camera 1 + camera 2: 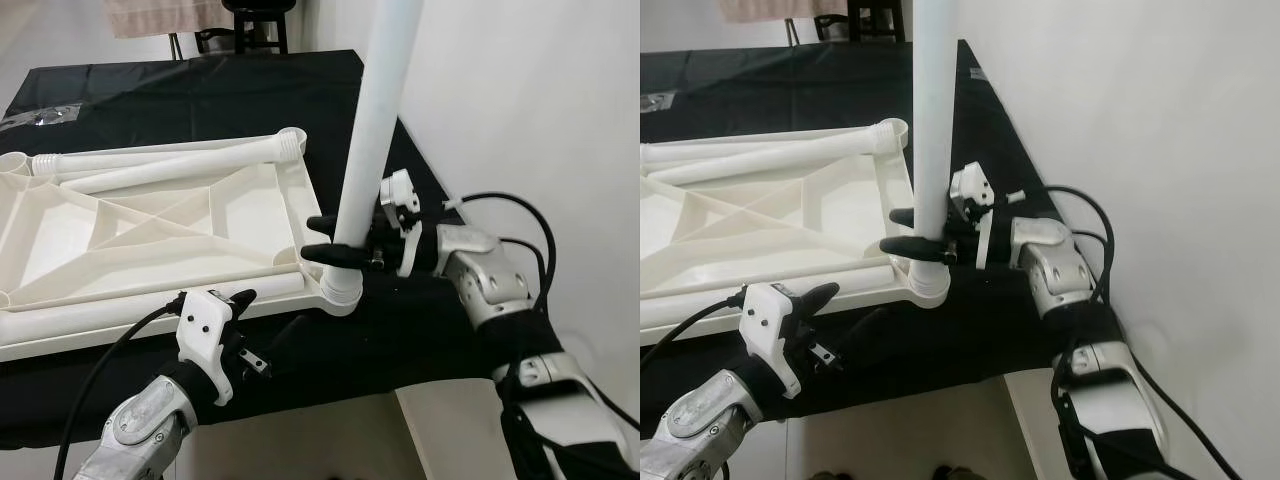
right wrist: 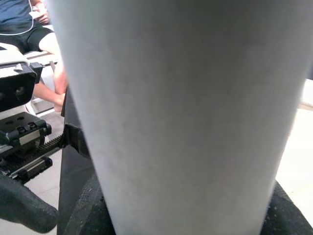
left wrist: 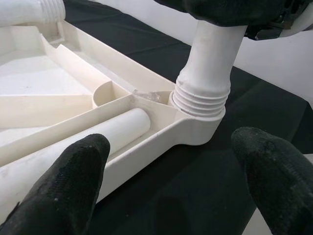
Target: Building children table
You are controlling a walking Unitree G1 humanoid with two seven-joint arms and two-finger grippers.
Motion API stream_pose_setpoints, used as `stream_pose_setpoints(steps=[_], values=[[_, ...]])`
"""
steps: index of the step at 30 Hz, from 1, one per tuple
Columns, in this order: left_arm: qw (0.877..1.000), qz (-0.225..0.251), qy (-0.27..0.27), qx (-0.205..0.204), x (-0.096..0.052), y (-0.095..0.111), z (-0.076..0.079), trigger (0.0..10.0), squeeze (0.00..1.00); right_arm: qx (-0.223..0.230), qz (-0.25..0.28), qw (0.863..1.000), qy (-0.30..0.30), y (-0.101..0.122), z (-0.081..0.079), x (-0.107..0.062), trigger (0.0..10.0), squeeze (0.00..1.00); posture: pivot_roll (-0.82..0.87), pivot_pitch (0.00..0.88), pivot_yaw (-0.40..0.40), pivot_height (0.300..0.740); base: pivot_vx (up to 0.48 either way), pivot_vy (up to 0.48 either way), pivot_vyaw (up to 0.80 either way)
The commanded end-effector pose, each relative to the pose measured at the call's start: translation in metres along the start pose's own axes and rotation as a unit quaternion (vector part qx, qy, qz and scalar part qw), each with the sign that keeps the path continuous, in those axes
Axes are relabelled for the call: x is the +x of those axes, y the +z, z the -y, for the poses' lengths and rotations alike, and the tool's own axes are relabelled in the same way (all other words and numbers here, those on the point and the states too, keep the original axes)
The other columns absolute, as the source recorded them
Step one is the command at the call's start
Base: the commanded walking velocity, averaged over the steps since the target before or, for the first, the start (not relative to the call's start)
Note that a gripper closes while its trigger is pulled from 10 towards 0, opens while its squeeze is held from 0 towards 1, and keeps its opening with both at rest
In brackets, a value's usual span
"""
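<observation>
Right hand is clamped low on the stiff, slick, light plastic leg near its threaded socket; left hand hangs open

Right gripper clamps the upright white leg (standing in the tabletop corner socket).

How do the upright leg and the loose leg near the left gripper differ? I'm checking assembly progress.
The upright leg stands vertical with its threaded end in the tabletop's corner socket; the loose leg lies flat inside the upturned tabletop. The right gripper is shut on the upright leg; the loose leg is unheld, with the open left gripper close by. Both are plain white tubes.
</observation>
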State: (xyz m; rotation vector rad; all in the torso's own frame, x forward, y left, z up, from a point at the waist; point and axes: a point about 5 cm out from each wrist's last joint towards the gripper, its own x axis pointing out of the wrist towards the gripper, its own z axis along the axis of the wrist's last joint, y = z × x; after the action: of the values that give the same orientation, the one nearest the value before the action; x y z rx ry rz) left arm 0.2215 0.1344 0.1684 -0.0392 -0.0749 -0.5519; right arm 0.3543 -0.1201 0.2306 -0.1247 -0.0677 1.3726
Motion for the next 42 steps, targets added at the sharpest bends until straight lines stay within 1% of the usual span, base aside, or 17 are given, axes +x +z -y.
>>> stream_pose_setpoints(steps=[1,6,8,10,12,14,18,23,24,27,28,30,35,36,37,38,42], values=[[1.0,0.003,-0.003,-0.001,-0.001,0.002,0.003,10.0,0.0,0.008,0.0,1.0,-0.001,-0.001,0.001,-0.003,0.0,0.0,0.1,0.223,-0.094,0.74,0.0,0.0,0.0],[1.0,0.004,-0.002,-0.001,-0.001,0.002,0.003,10.0,0.0,0.009,-0.007,1.0,-0.016,-0.006,0.001,-0.006,0.0,0.0,0.1,0.226,-0.095,0.74,0.0,0.0,0.0],[1.0,0.004,-0.002,0.0,-0.002,0.002,0.003,10.0,0.0,0.015,-0.013,0.999,-0.05,-0.014,-0.002,-0.01,0.0,0.0,0.09,0.224,-0.1,0.74,0.0,0.0,0.0],[1.0,0.004,-0.001,0.0,-0.003,0.002,0.002,10.0,0.0,0.032,-0.044,0.987,-0.148,-0.035,-0.006,-0.013,0.0,0.0,0.09,0.224,-0.104,0.74,0.0,0.0,0.0],[1.0,0.004,-0.001,0.0,-0.003,0.002,0.002,10.0,0.0,0.032,-0.044,0.987,-0.148,-0.035,-0.006,-0.013,0.0,0.0,0.09,0.224,-0.104,0.74,0.0,0.0,0.0],[1.0,0.001,-0.003,0.002,-0.003,0.003,0.0,10.0,0.0,0.091,-0.102,0.93,-0.342,-0.075,-0.039,0.005,0.0,0.0,0.07,0.23,-0.086,0.74,0.0,0.0,0.0],[1.0,0.0,-0.006,0.001,-0.002,0.002,0.001,10.0,0.0,0.093,-0.12,0.909,-0.387,-0.082,-0.056,0.016,0.0,0.0,0.07,0.224,-0.089,0.74,0.0,0.0,0.0],[1.0,0.003,-0.007,0.0,0.0,0.003,0.002,10.0,0.0,0.081,-0.109,0.912,-0.387,-0.078,-0.04,0.022,0.0,0.0,0.08,0.224,-0.099,0.74,0.0,0.0,0.0],[1.0,0.004,-0.003,0.002,0.0,0.003,0.001,10.0,0.0,0.078,-0.097,0.912,-0.39,-0.074,-0.034,0.024,10.0,0.0,0.08,0.223,-0.095,0.74,0.0,0.0,0.0],[1.0,0.004,0.001,0.004,-0.001,0.003,-0.001,10.0,0.0,0.074,-0.082,0.911,-0.396,-0.068,-0.029,0.027,10.0,0.0,0.08,0.223,-0.095,0.74,0.0,0.0,0.0],[1.0,0.005,-0.001,0.004,0.0,0.004,-0.001,10.0,0.0,0.066,-0.062,0.922,-0.377,-0.061,-0.027,0.028,10.0,1.0,0.08,0.222,-0.086,0.74,0.0,0.0,0.0],[1.0,0.005,-0.001,0.004,0.0,0.004,-0.001,10.0,0.0,0.066,-0.062,0.922,-0.377,-0.061,-0.027,0.028,10.0,1.0,0.08,0.222,-0.086,0.74,0.0,0.0,0.0],[1.0,0.008,-0.009,0.002,0.004,0.004,0.003,10.0,0.0,0.046,-0.002,0.951,-0.305,-0.034,-0.023,0.031,10.0,1.0,0.07,0.22,-0.087,0.74,0.0,0.0,0.0],[1.0,0.008,-0.011,0.001,0.005,0.004,0.004,10.0,0.0,0.043,0.006,0.957,-0.288,-0.027,-0.024,0.032,10.0,0.79,0.07,0.22,-0.088,0.74,0.0,0.0,0.0],[1.0,0.008,-0.011,0.001,0.005,0.004,0.004,10.0,0.0,0.043,0.006,0.957,-0.288,-0.027,-0.024,0.032,10.0,0.79,0.07,0.22,-0.088,0.74,0.0,0.0,0.0],[1.0,0.008,-0.011,0.001,0.005,0.004,0.004,10.0,0.0,0.034,0.014,0.967,-0.253,-0.021,-0.025,0.032,10.0,0.0,0.07,0.218,-0.093,0.74,0.0,0.0,0.0],[1.0,0.01,-0.009,0.002,0.005,0.004,0.003,10.0,0.0,0.025,0.024,0.979,-0.202,-0.015,-0.026,0.031,10.0,0.0,0.07,0.213,-0.097,0.74,0.0,0.0,0.0]])
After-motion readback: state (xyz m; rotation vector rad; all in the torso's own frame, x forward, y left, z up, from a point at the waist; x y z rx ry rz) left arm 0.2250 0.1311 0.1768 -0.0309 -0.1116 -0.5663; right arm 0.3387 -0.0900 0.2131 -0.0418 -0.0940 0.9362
